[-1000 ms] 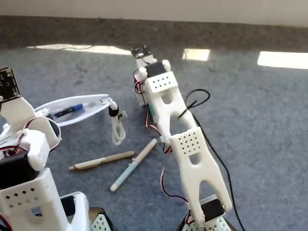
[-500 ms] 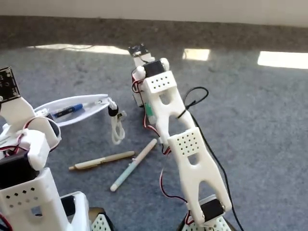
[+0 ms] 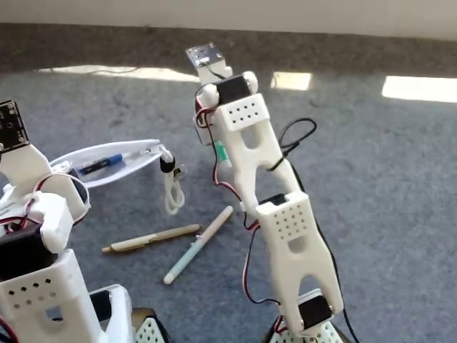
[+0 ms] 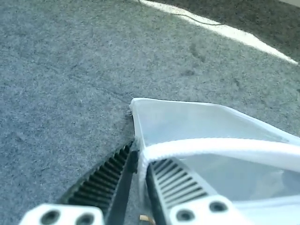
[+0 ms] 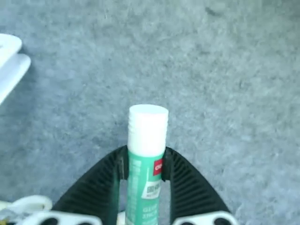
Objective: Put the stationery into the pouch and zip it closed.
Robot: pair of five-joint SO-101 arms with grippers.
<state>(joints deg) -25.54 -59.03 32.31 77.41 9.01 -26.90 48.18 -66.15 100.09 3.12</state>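
Note:
A white see-through pouch [image 3: 107, 163] lies open on the grey carpet with a blue pen [image 3: 100, 165] inside. My left gripper [image 4: 140, 161] is shut on the pouch's [image 4: 201, 136] zip edge near one corner. My right gripper [image 5: 145, 161] is shut on a green glue stick [image 5: 147, 140] with a white cap, held above the carpet. In the high view the glue stick [image 3: 222, 152] peeks out beside the right arm, to the right of the pouch. A beige pen [image 3: 151, 239] and a pale teal pen [image 3: 198, 244] lie loose on the carpet in front of the pouch.
The pouch's white wrist strap [image 3: 173, 187] trails from its right end toward the pens. A black cable [image 3: 303, 136] loops beside the right arm. Bare carpet stretches to the right and behind. The pouch's end [image 5: 9, 61] shows in the right wrist view.
The right arm has risen, lifting the glue stick off the carpet and tipping its wrist upward. The left arm and the pouch have kept still.

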